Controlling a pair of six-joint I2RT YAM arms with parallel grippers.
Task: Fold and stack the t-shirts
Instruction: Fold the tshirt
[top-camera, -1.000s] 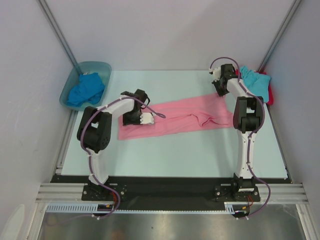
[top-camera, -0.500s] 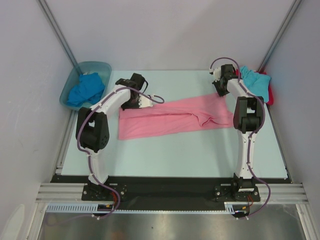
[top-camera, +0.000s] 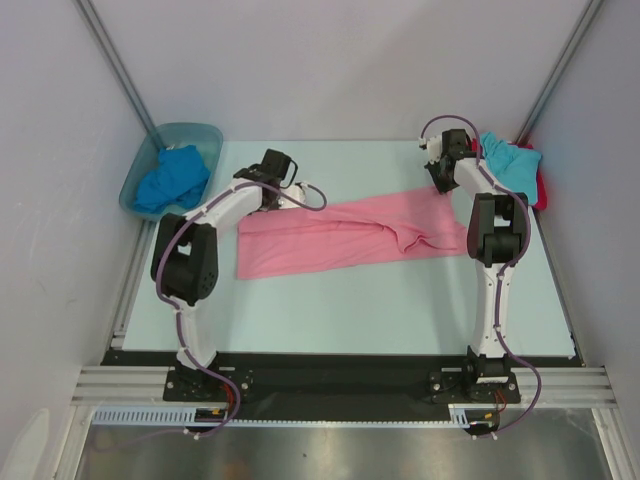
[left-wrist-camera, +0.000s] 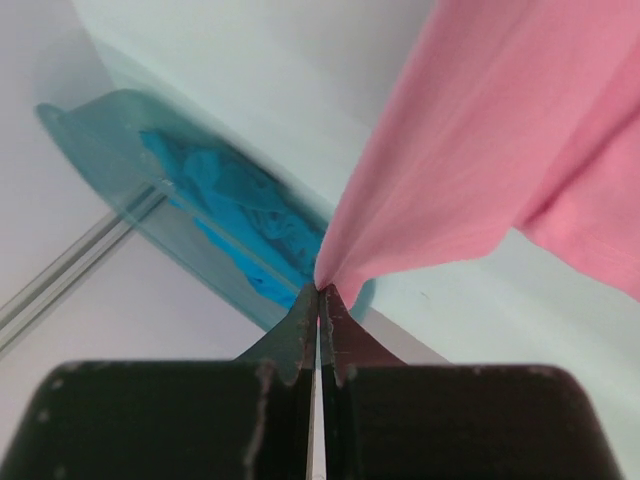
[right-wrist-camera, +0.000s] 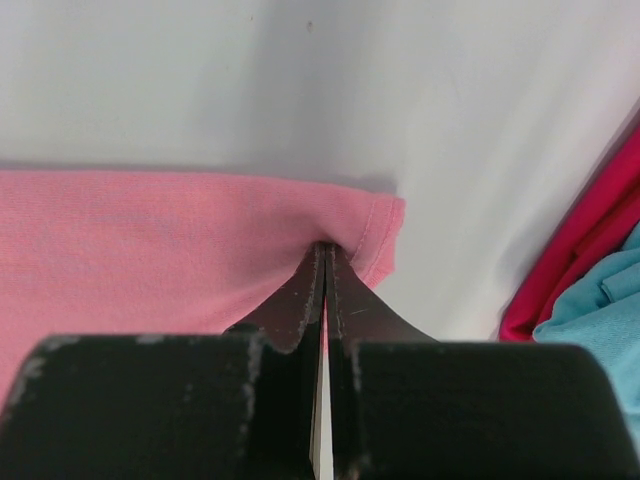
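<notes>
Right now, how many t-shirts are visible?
4: pink shirt across the table; blue shirt in the tub, far left; turquoise shirt on red shirt, far right. Others may be hidden.

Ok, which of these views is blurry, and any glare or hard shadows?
Left wrist view: pink t-shirt and tub look soft and smeared. Right wrist view: sharp, weave visible, soft shadow along the shirt's far edge. Top view: even light, no glare.
</notes>
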